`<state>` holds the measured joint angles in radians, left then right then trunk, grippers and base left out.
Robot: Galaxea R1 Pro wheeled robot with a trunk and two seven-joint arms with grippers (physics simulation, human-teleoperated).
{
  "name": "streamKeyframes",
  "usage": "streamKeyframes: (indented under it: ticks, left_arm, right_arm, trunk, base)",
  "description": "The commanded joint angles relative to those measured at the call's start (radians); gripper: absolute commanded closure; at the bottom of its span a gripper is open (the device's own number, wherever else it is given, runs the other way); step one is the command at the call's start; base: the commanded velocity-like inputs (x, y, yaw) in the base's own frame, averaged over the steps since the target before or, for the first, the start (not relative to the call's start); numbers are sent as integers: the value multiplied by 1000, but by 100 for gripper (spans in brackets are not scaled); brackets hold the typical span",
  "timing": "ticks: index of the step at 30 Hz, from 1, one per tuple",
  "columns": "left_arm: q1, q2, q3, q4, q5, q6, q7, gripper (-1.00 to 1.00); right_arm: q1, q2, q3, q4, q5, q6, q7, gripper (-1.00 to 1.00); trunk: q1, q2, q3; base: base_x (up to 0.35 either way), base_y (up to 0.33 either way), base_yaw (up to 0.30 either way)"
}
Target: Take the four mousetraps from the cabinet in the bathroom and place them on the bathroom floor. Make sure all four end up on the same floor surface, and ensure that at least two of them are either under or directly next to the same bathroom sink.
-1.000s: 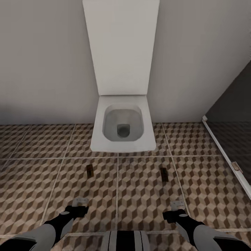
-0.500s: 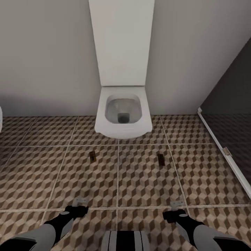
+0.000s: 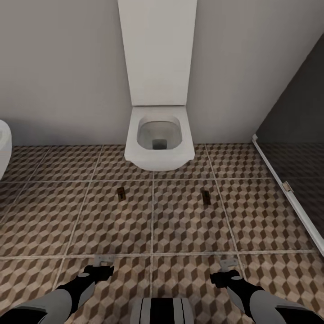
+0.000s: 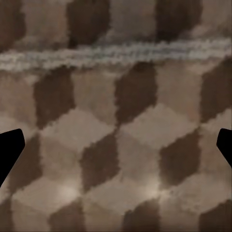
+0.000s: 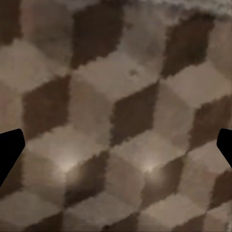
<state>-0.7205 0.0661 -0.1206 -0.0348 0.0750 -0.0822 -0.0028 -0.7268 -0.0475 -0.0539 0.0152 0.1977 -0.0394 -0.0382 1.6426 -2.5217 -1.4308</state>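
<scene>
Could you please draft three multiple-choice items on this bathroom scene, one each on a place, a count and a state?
1. Where do the mousetraps lie?
A. on the tiled floor in front of the toilet
B. inside the toilet bowl
C. on top of the cistern

2. How many mousetraps show on the floor in the head view?
A. one
B. two
C. four

3. What state are the two end effectors in?
A. each shut on a mousetrap
B. open and holding nothing
C. pressed against the toilet

Answers:
1 A: the left mousetrap and right mousetrap lie flat on the bathroom floor, just short of the toilet.
2 B: only those two boards are there.
3 B: the left end effector and right end effector hang over bare tiles, fingers spread.
</scene>
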Motion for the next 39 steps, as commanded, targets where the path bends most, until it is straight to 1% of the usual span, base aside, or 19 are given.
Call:
streamKeyframes:
  ticks: [1, 38, 39]
  left_arm:
    - [0, 0, -8, 1, 8, -3, 0, -100]
    - [0, -5, -7, 1, 9, 0, 12, -100]
    - [0, -5, -7, 1, 9, 1, 12, -100]
  right_arm:
    - [-1, 0, -6, 2, 10, -4, -3, -100]
    - [0, -1, -6, 2, 9, -5, -3, -100]
    - [0, -1, -6, 2, 9, -5, -4, -100]
  trunk:
    - [0, 0, -1]
    - [0, 0, -1]
    - [-1, 0, 3]
  base:
    - [-31, 0, 0]
    - [-4, 0, 0]
    - [0, 0, 0]
